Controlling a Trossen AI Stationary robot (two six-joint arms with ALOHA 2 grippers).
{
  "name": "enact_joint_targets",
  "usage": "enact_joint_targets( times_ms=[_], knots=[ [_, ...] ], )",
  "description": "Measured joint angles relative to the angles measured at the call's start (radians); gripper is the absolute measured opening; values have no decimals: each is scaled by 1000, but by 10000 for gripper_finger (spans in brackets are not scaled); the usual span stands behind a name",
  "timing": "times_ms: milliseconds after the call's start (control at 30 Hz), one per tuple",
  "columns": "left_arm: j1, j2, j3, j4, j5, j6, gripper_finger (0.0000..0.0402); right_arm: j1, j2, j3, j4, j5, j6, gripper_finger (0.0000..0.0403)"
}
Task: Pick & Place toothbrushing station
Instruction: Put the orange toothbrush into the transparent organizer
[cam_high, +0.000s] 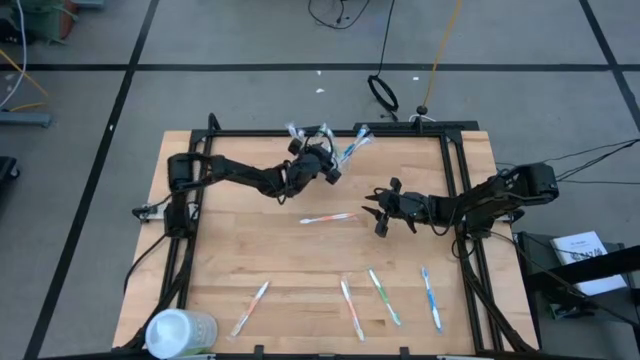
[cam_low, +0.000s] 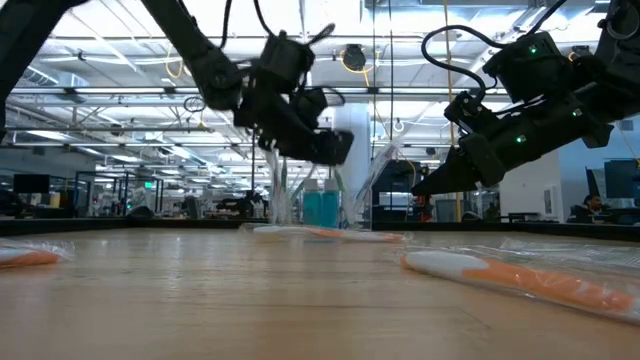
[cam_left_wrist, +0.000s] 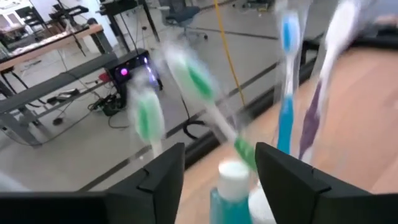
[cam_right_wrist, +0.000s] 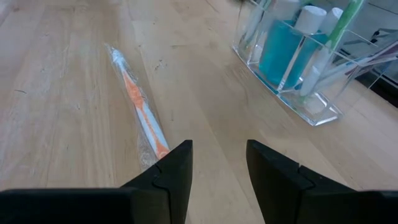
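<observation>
the wooden table carries everything here, with my two arms reaching in from opposite sides. at its near left corner stands a whitish translucent round container, well apart from the rest.

my left gripper is positioned at the far middle of the table, right at the toothbrushing station. the left wrist view looks past my two dark fingers onto a blue toothpaste tube with a white cap, and brush heads in green, blue and white rise just beyond it. the jaws stand apart with the tube between them; i cannot tell whether they bear on the holder.

the toothbrushing station is a clear see-through plastic holder resting on the table near its far edge, loaded with upright toothbrushes and toothpaste.

my right gripper hovers near the table's middle, just right of a wrapped orange-and-white toothbrush. its jaws are released, grasping nothing. in the right wrist view that toothbrush lies flat ahead of my fingers, apart from them.

four more toothbrushes lie along the near edge: one orange-and-white at the left, one orange-and-white, one green, one blue.
</observation>
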Motion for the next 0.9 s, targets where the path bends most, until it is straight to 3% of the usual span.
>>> enact_joint_targets(
  times_ms=[167, 467, 700, 900],
  knots=[
    [-9, -100, 2, -97, 30, 0, 211, 0, 0, 0, 0, 0, -3, 141],
    [-62, -328, 2, -412, 235, 5, 212, 0, 0, 0, 0, 0, -6, 141],
    [-116, -478, 2, -747, 230, 28, 211, 0, 0, 0, 0, 0, -3, 141],
    [-142, -597, 2, -981, 206, -76, 211, 4, 0, 0, 8, -2, -5, 141]
  ],
)
